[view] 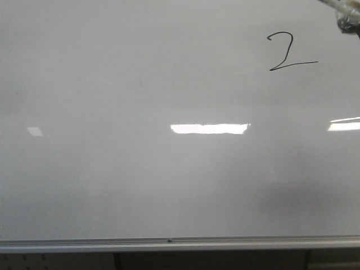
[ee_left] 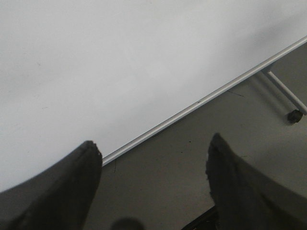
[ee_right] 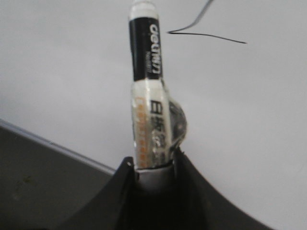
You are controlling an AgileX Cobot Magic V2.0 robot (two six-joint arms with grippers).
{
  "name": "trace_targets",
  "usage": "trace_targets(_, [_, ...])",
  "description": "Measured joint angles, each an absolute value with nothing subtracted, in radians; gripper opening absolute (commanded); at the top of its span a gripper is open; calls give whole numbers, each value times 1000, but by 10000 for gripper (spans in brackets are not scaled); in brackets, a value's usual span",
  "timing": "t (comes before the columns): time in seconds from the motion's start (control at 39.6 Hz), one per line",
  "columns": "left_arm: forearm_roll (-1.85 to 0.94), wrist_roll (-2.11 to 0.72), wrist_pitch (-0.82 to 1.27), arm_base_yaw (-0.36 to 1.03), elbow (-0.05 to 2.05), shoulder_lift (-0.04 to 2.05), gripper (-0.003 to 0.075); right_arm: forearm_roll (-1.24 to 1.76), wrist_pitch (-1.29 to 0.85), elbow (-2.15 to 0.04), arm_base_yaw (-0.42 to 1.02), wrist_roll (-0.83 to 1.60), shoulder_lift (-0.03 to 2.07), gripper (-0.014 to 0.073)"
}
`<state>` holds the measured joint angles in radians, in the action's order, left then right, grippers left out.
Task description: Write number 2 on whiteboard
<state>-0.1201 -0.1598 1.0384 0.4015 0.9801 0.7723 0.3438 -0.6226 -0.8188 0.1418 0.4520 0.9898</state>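
Note:
The whiteboard (view: 169,84) fills the front view, with a thin black number 2 (view: 288,53) drawn at its upper right. My right gripper (ee_right: 152,165) is shut on a black-and-white marker (ee_right: 146,72) wrapped in glossy tape. The marker points at the whiteboard (ee_right: 249,120), and its tip is cut off at the frame edge, beside the base stroke of the number 2 (ee_right: 206,34). A bit of the taped marker (view: 347,19) shows in the front view's top right corner. My left gripper (ee_left: 154,143) is open and holds nothing, near the whiteboard's (ee_left: 120,57) silver rim (ee_left: 201,99).
Bright light reflections (view: 209,129) lie across the board's middle. The metal rim (view: 169,242) runs along the board's bottom edge. Below it are grey floor (ee_left: 192,158) and a stand leg with a caster (ee_left: 294,115).

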Motion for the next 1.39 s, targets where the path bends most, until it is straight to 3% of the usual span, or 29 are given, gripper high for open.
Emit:
trace_targets(0.43, [-120,-160,1033,401,980,772,462,364,-1215,-980,311,551,831,74])
trace_targets(0.81, [-142,-162,1007,401,925,774,462,511,-1249,-982,317,751,831,74])
trace_targets(1.11, [-323,-525,1065,476,1014,937,468,577,-1249,-984,317,877,872,74])
trace_targets(1.21, [-334,-602,1078,537,1063,1019,536,577,-1249,-984,317,888,895,74])
trace_targets(1.29, [-336,-640,1080,595,1108,1073,629,577,-1249,-984,317,890,911,74])
trace_targets(1.39, [-341,-679,1080,675,1176,1142,662,577,-1249,-984,317,894,932,74])
